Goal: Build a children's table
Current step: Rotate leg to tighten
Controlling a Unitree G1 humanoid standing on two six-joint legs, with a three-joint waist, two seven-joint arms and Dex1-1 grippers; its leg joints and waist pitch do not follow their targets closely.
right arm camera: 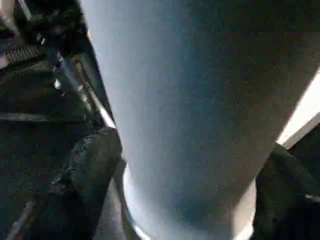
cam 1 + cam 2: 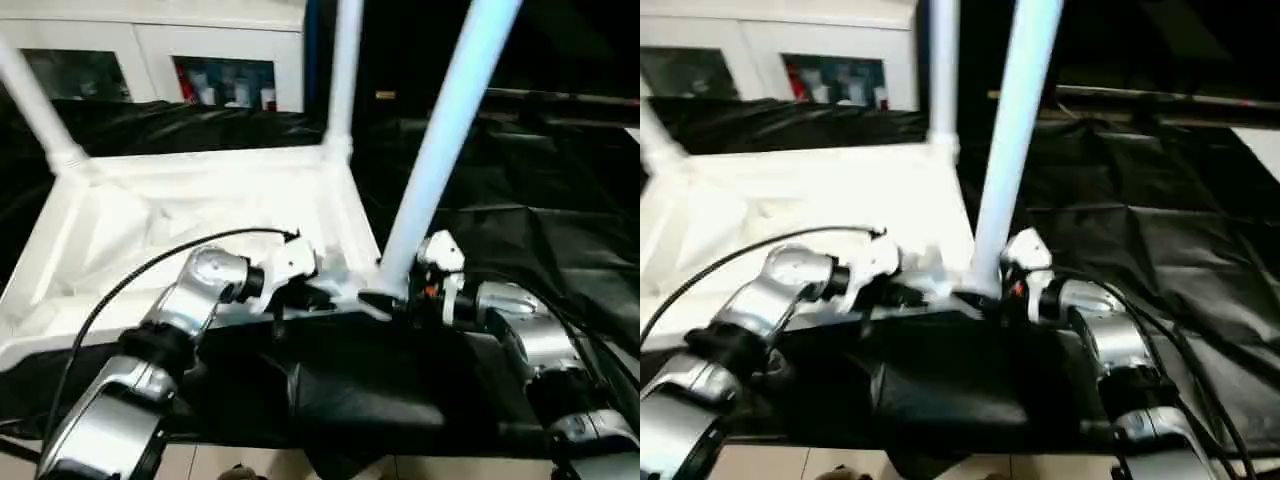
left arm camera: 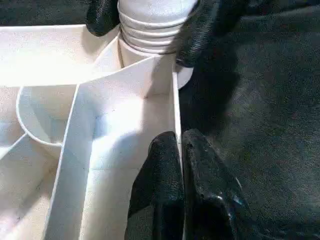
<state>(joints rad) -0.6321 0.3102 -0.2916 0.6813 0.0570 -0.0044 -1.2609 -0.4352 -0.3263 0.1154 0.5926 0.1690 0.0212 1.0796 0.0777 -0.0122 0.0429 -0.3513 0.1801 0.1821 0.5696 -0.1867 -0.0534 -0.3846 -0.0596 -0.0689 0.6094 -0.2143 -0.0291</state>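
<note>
Nearest: two silver forearms angled inward, meeting at the near right corner of the upturned tabletop (image 2: 190, 215).

Left gripper (image 3: 181, 150) pinched shut on the tabletop's thin side wall, one black finger inside the rim, one outside. Glossy rubbery black fingers (image 3: 160, 195), rounded tips. Black cable (image 2: 120, 285) arcing over the left forearm.

Right gripper (image 1: 185, 175) straddling the base of the nearest leg (image 2: 440, 150), one black finger each side of the tube, jaws spread about to the tube's width. Actual contact with the tube: cannot tell.

Nearest leg: smooth white tube, seated in the near right corner socket, leaning right toward its top. Stepped ribbed collar (image 3: 152, 30) where tube meets socket.

Tabletop: white plastic, square, underside up, thin straight ribs dividing it into cells, curved rib (image 3: 35, 125) beside the corner. Lying on crinkled black sheeting (image 2: 520, 190) covering the work surface.

Further back: second leg (image 2: 345, 70) upright in the far right corner socket; third leg (image 2: 35, 105) at the far left corner, tilted left.

Background: white cabinet (image 2: 150, 40) with glazed doors, bottles (image 2: 225, 90) inside.
</note>
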